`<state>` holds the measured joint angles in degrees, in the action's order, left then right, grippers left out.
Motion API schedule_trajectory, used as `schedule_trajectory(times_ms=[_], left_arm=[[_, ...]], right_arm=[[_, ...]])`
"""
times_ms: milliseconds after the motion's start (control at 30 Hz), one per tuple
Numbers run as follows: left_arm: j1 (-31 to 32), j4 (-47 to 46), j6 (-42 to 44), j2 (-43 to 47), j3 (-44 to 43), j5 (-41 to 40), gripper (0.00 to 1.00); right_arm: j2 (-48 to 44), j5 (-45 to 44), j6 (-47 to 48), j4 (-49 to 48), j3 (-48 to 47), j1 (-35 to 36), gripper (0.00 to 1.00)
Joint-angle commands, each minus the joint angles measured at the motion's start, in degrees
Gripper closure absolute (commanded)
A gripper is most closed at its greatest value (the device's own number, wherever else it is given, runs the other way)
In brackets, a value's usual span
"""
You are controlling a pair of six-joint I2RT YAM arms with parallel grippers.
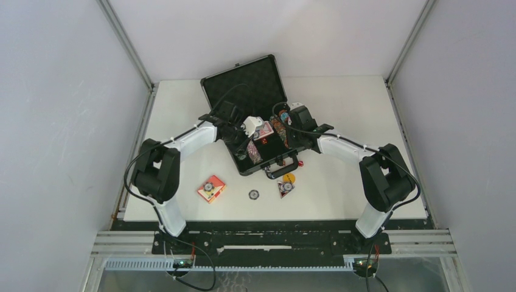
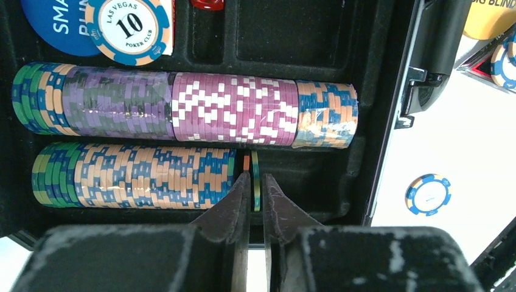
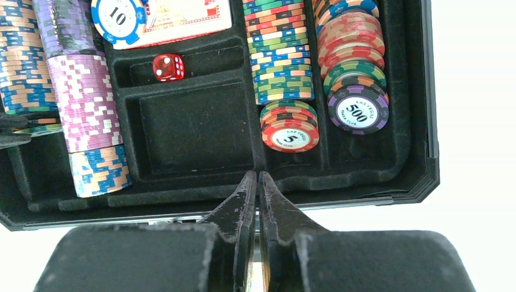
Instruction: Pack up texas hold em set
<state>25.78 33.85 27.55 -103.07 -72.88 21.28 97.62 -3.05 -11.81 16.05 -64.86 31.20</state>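
Red card box [image 1: 211,188]: loose on the white table [image 1: 365,109] at the front left, well apart from the case, something round resting on it, not yet packed
Left gripper [image 2: 256,177]: down in the case's left half, tips nearly together on either side of one chip [image 2: 255,185]; I cannot tell whether they pinch it or merely flank it
That chip: on edge at the right end of the lower chip row [image 2: 140,173], so it sits face to face with its neighbours in the groove
Groove room: bare foam runs right of it up to the case wall, so I judge there is space for more
Briefcase [image 1: 246,85]: open at mid-table, lid propped up behind, handle [image 1: 283,167] towards the arms
Middle pockets: a red die [image 3: 168,67] in the small one; the larger pocket [image 3: 195,128] beside it is bare, probably kept for the card box
Right gripper [image 3: 258,176]: fingers together with nothing seen between the tips, hanging over the case's near rim close to the 5 chip [image 3: 290,135]
Front right: a grey round piece [image 1: 254,194], a yellow button [image 1: 288,178] and a red piece [image 1: 285,189] lie loose near the handle
Edges: both wrists crowd one small case — the left should lift straight up so it does not tip the row; the lid blocks the back, while open table lies to the front and both sides
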Motion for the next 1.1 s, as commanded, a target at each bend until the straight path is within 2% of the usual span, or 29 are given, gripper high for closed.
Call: schedule_trajectory(times_ms=[0,133,500,1067], left_arm=[[0.1,4.1,0.8,-1.3,-1.9,-0.9,0.83],[0.1,3.8,0.4,-1.7,-2.0,-1.6,0.77],[0.0,0.1,-1.9,-0.4,-1.3,-5.2,0.73],[-0.1,-2.4,-4.0,-0.4,0.2,-21.7,0.73]], right_arm=[[0.0,0.1,1.0,-2.1,-0.8,-0.1,0.89],[0.0,0.1,1.0,-2.0,-0.8,-0.1,0.89],[-1.0,0.3,1.0,-1.8,-0.8,0.2,0.89],[-1.1,0.4,1.1,-1.6,-0.8,0.4,0.89]])
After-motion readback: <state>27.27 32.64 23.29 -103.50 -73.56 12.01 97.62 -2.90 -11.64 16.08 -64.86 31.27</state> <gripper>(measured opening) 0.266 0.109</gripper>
